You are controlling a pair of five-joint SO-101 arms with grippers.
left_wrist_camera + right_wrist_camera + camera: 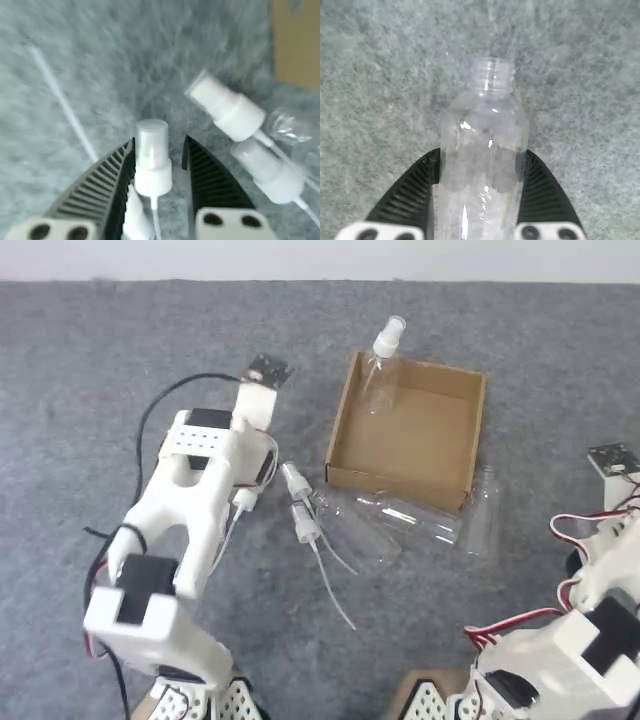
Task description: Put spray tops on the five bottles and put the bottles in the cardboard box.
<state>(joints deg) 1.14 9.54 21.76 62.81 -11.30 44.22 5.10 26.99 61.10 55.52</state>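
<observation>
Your left hand point(159, 142) is spread, with a white spray top point(152, 160) standing between its fingers. The spray top touches one ribbed finger, and a thin gap shows on the side of the other. Its thin tube runs back towards the wrist.

Just beside that hand, a second spray top point(295, 480) and a third spray top point(305, 525) lie on the grey worktop point(120, 360), close together. Their long tubes trail away from the cardboard box point(405, 435).

Your right hand point(481, 153) is pinching an uncapped bottle point(485, 145). Both fingers press against its clear sides, and the open threaded neck points away from the wrist, over the grey surface.

The cardboard box sits near the middle of the worktop, open side up. A capped bottle point(382, 365) with its spray top on leans in the far corner, on the side nearest your left arm.

Along the near wall of the box, outside it, three clear bottles point(420, 520) lie on their sides with no tops. The one farthest from your left arm lies at the box's corner.
</observation>
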